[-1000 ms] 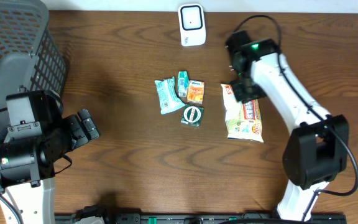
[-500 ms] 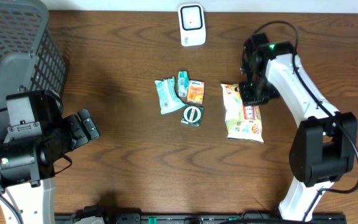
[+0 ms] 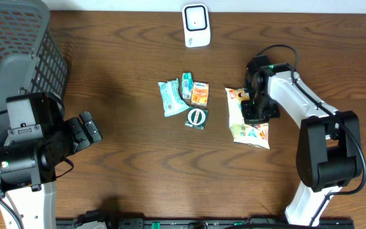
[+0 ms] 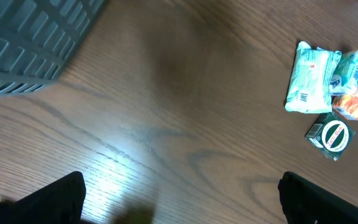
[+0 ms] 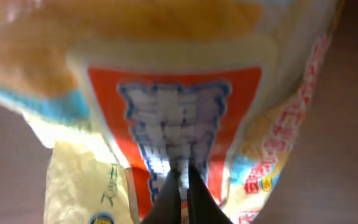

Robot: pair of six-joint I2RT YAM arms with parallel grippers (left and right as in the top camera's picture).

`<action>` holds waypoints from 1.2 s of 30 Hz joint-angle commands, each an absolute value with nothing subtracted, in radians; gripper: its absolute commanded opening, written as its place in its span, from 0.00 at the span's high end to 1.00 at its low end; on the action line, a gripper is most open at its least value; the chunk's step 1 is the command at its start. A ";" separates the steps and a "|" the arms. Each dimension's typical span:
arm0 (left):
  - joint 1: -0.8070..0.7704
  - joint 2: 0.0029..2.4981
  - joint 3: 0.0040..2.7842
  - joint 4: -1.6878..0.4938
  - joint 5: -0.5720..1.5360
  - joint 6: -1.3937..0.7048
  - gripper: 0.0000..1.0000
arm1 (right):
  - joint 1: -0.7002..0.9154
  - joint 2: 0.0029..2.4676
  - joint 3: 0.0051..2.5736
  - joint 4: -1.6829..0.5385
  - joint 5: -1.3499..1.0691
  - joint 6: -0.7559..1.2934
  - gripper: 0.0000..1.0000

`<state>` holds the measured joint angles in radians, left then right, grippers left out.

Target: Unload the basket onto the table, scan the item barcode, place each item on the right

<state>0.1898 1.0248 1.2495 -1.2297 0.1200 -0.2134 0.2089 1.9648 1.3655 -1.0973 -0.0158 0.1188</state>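
Surface [image 3: 126, 165]: dark brown wood with pronounced grain, filling the frame.

Lying on it:
- Basket [image 3: 11, 44]: grey mesh, upper left corner, partly cut off by the frame edge.
- Scanner [image 3: 196, 25]: small white unit, top centre, well apart from the rest.
- Mint-green packet [image 3: 169, 97]: centre, tilted.
- Small teal-and-white packet [image 3: 187, 84]: just right of the mint-green one, touching it.
- Orange packet [image 3: 200, 95]: beside the teal-and-white one.
- Dark green square packet [image 3: 196, 118]: round white-and-red emblem, just below the orange packet.
- Snack bag [image 3: 250, 132]: cream with an orange-red label, right of centre, the largest packet.
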 commanded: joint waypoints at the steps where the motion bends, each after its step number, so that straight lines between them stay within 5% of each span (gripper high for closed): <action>1: 0.195 1.025 1.247 -1.230 0.103 -0.223 0.02 | 0.216 1.969 1.463 -1.149 -0.037 0.138 0.99; 9: 0.195 1.025 1.247 -1.230 0.104 -0.223 0.03 | 0.216 1.970 1.579 -1.097 -0.013 0.137 0.99; 25: 0.195 1.025 1.247 -1.230 0.104 -0.223 0.03 | 0.263 1.982 1.319 -0.706 -0.107 0.160 0.99; 36: 0.195 1.025 1.247 -1.230 0.104 -0.223 0.03 | 0.250 1.980 1.626 -1.110 -0.104 0.160 0.99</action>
